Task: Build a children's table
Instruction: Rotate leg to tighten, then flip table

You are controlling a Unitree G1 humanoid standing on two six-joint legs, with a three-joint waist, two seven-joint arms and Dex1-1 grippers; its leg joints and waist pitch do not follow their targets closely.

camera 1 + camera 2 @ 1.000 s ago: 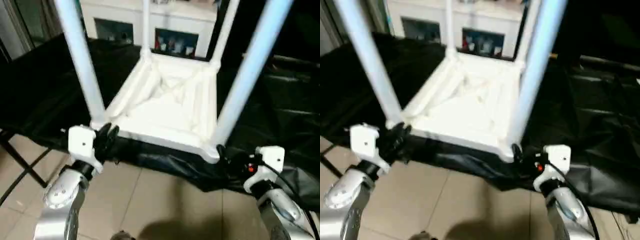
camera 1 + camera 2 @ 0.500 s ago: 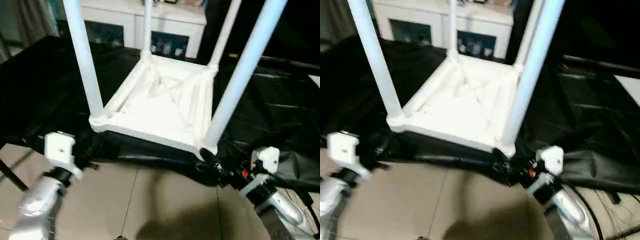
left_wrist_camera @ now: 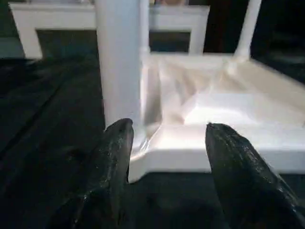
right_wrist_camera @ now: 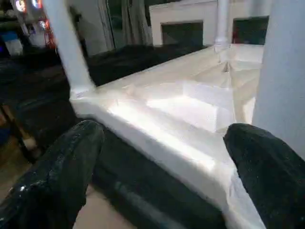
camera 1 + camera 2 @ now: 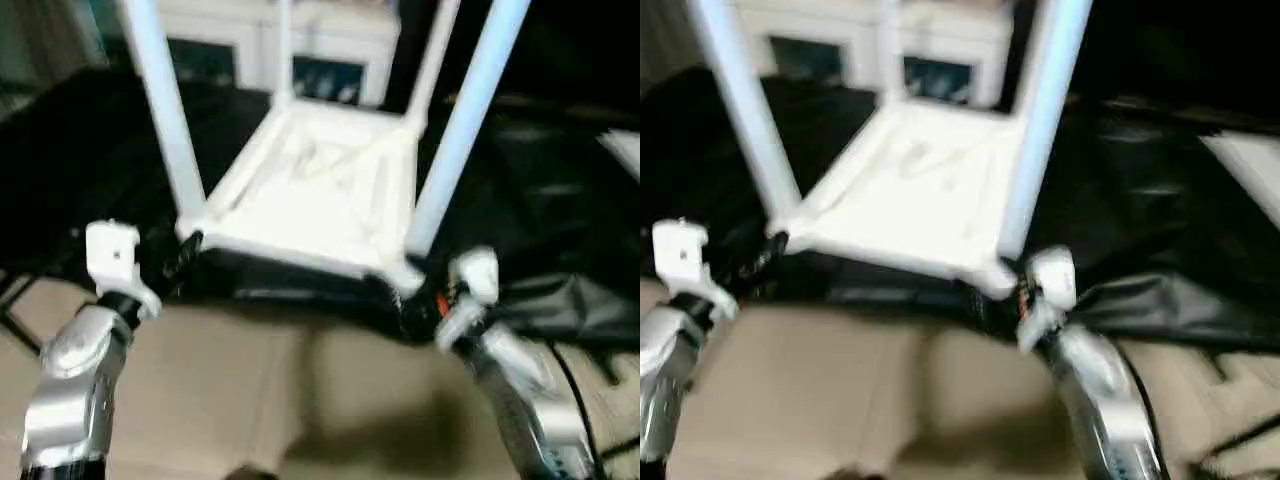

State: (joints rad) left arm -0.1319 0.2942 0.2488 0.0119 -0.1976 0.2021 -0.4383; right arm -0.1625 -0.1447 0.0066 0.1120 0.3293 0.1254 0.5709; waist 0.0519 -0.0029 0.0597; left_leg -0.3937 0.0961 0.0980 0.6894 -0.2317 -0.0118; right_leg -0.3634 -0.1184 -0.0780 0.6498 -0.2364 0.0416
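The white children's table (image 5: 310, 190) lies upside down on a black cloth, ribbed underside up. All four legs stand in its corner sockets, the front ones at the left (image 5: 165, 110) and the right (image 5: 460, 120). My left gripper (image 5: 180, 262) is open just in front of the front-left corner. In the left wrist view its fingers (image 3: 116, 157) flank that corner and the leg base (image 3: 121, 67) without closing on them. My right gripper (image 5: 415, 300) is open at the front-right corner. In the right wrist view its fingers (image 4: 71, 162) spread wide before the table's front edge (image 4: 162, 138).
The black cloth (image 5: 560, 200) drapes over the work surface and hangs off its front edge above a beige tiled floor (image 5: 300, 400). A white cabinet with open shelves (image 5: 330, 40) stands behind the table. A dark stand leg (image 5: 15, 320) slants at the left.
The camera has shifted. My left gripper, which had dropped away to the left, has come back up to the front-left corner. My right gripper has moved in closer to the front-right corner.
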